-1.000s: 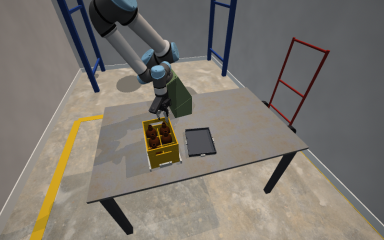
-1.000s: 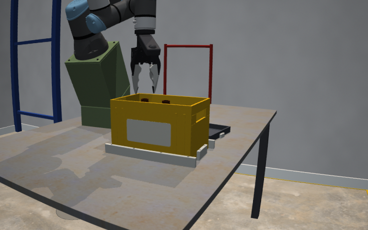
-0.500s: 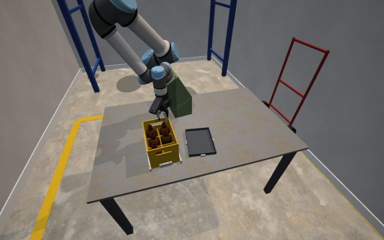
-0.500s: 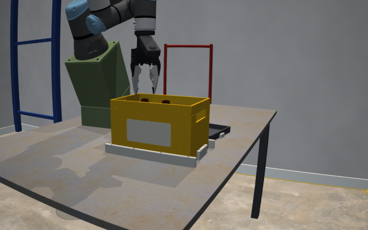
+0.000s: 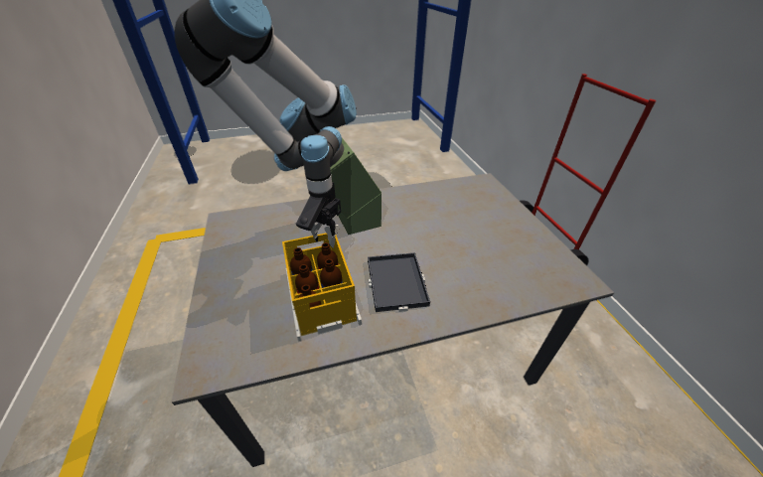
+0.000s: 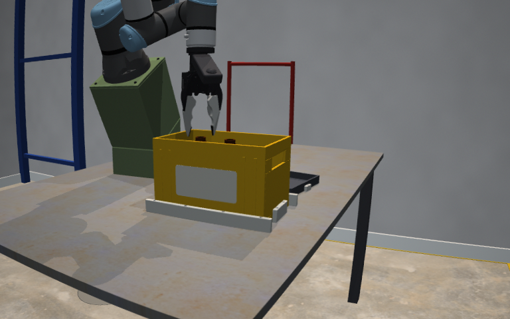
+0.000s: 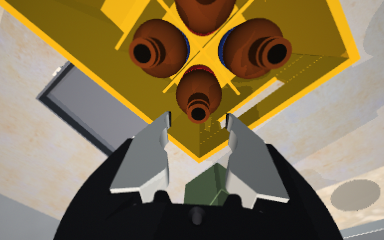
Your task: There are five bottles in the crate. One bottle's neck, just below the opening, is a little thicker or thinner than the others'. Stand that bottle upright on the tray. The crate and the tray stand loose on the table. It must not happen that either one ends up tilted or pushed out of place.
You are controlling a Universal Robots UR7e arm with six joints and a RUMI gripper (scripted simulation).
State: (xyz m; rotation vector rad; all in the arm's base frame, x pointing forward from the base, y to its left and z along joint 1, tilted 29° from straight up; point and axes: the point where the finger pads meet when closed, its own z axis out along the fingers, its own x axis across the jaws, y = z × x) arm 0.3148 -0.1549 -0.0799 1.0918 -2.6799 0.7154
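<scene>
With its two jaws parted to a partial, middling width, the claw (image 5: 324, 236) (image 6: 200, 133) (image 7: 198, 113) points down over the end of the yellow crate (image 5: 326, 312) (image 6: 163, 173) (image 7: 354, 50) next to the green pedestal (image 5: 360, 197) (image 6: 131, 112) (image 7: 202, 187). It holds nothing. In the wrist view the mouth of the nearest bottle (image 5: 327, 257) (image 7: 198, 95) shows between the fingertips — whether they touch it, cannot tell.

Bottle count: five, all brown, all inside the crate. Four stand upright in a two-by-two group, each in its own compartment; of the fifth bottle (image 5: 305, 291), only the top shows, close behind the wall farthest from the pedestal. Which neck is the odd one: cannot tell at this size, so the target is located only as one of those five.

Crate: level on the desk (image 5: 478, 241) (image 6: 331, 161) (image 7: 30, 150), pale strips (image 5: 329, 326) (image 6: 206, 216) along its foot. Dark tray (image 5: 399, 281) (image 6: 302, 181) (image 7: 102, 105): flat on the desk, beside the crate and apart from it, small pale blocks (image 5: 402, 308) (image 6: 307, 187) at its edges — no bottle on it.

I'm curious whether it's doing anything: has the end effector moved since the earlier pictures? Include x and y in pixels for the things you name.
Yes, slightly downward: in the exterior view, the end effector (image 5: 324, 239) (image 6: 200, 134) (image 7: 198, 113) now reaches lower against the far rim of the yellow crate (image 5: 337, 316) (image 6: 165, 169) (image 7: 125, 85).
</scene>
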